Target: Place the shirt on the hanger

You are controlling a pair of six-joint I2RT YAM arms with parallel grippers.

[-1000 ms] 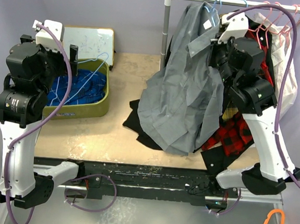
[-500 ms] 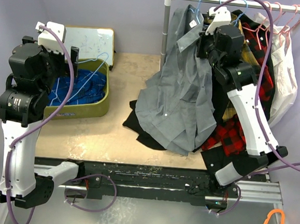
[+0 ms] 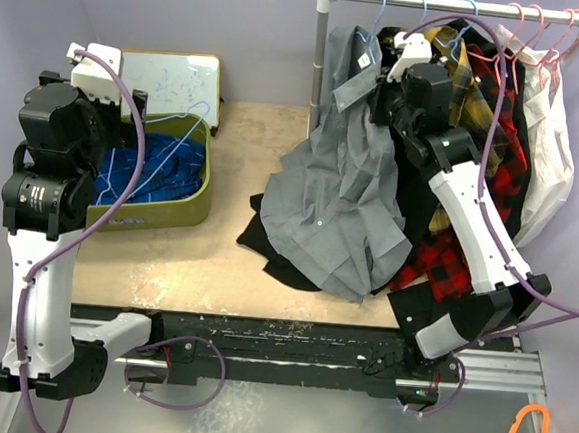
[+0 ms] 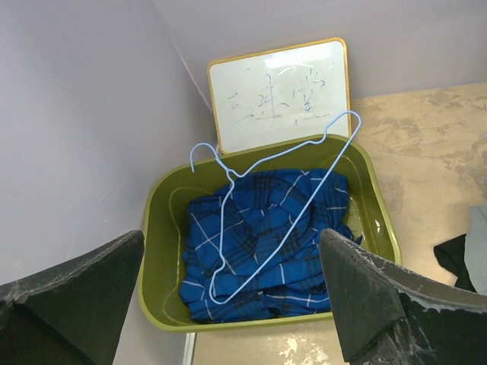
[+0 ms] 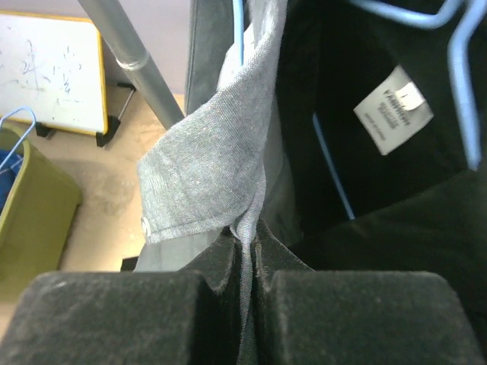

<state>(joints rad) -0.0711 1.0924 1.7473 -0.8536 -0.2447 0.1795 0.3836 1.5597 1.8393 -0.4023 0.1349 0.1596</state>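
As the grey shirt (image 3: 346, 196), judged soft and light, is pinched near the collar between clenched right fingers (image 5: 122, 312), the left fingers (image 4: 76, 296) are spread, empty.

My worktop is a pale, scuffed wooden tabletop (image 3: 229, 162). At nine o'clock an olive-green plastic tub (image 3: 154, 212) sits on it. At ten o'clock, just behind the tub, stands a white wood-framed whiteboard (image 3: 175, 75). At three o'clock a black garment (image 3: 260, 236) lies flat on the wood. The lower part of the plain grey button-up shirt (image 3: 339, 220) rests over it, with a red-and-black plaid cloth (image 3: 446, 269) just beside.
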